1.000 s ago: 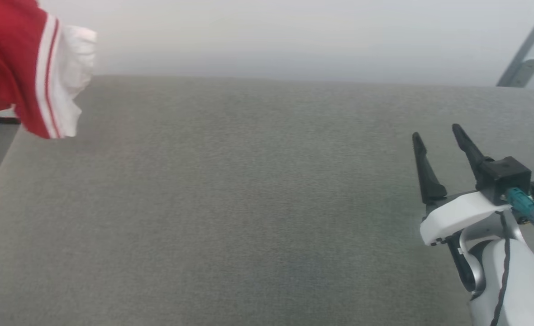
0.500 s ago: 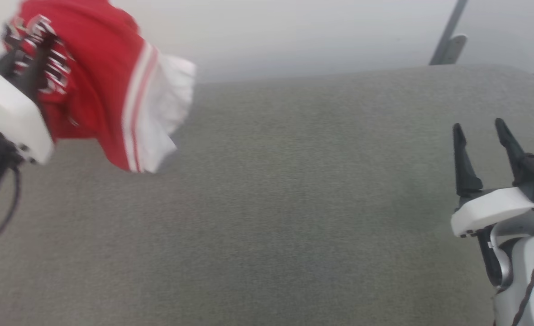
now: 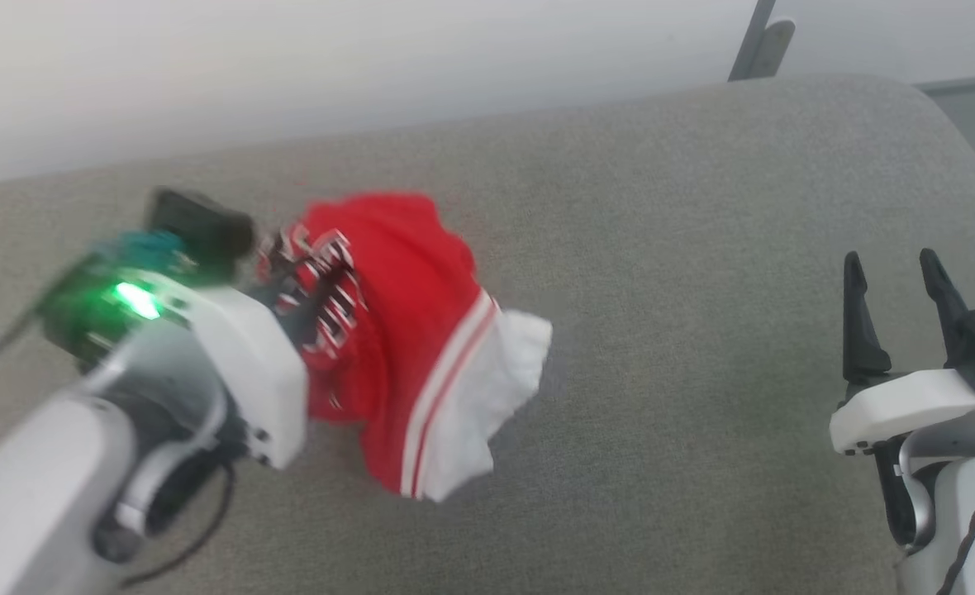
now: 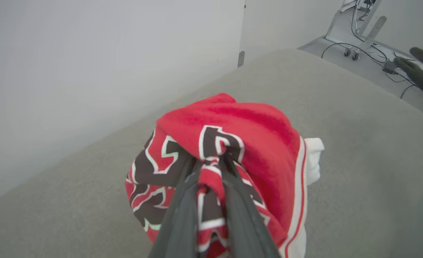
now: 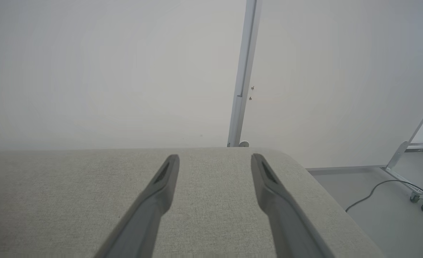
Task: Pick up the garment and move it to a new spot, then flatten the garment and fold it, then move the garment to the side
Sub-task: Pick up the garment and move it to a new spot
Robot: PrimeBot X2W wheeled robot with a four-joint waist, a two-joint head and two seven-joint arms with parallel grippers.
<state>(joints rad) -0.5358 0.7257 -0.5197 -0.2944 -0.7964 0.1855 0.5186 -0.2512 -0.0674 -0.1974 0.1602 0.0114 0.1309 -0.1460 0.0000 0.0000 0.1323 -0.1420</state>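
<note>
One grey fabric surface [image 3: 661, 248] beneath the garment [image 3: 405, 330]; pale wall [image 3: 289, 66] behind

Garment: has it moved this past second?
Yes: the garment went rightward from the left edge of the grey cushion toward its middle, nearer the metal post.

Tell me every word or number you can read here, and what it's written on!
On the red soft jersey shirt with white sleeve ends: big black letters outlined in white, too bunched up in the left gripper to read any whole word or number.
In the head view the same print is blurred, unreadable.
On the grey fabric surface and the pale wall: no writing.
</note>
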